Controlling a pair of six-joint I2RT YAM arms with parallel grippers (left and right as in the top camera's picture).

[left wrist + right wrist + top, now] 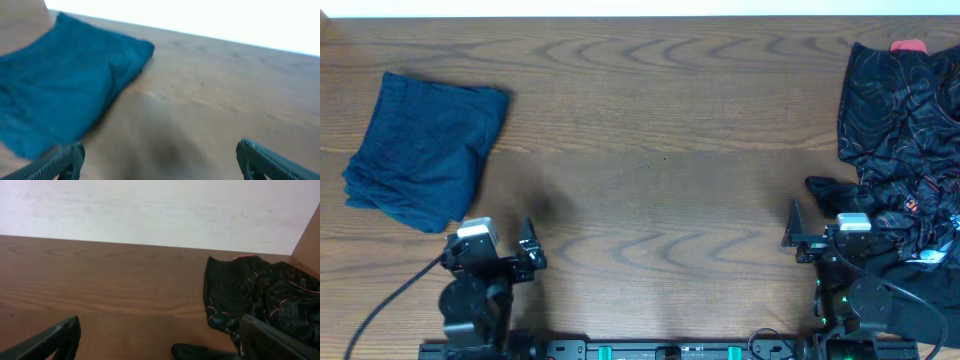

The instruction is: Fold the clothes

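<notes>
The crumpled black garment [900,120] lay at three o'clock on the desk [660,150], and the folded blue garment [420,150] at nine. The left tool [160,165] and right tool [160,347] both stood wide and empty. The black cloth looked soft, light and limp, probably best pinched at a hem corner.

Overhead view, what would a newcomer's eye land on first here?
Most likely the crumpled black garment with thin red swirls, heaped at the right edge of the brown wooden table. Next comes the neatly folded dark blue cloth at the far left. The left gripper and right gripper sit open along the near edge, holding nothing.
</notes>
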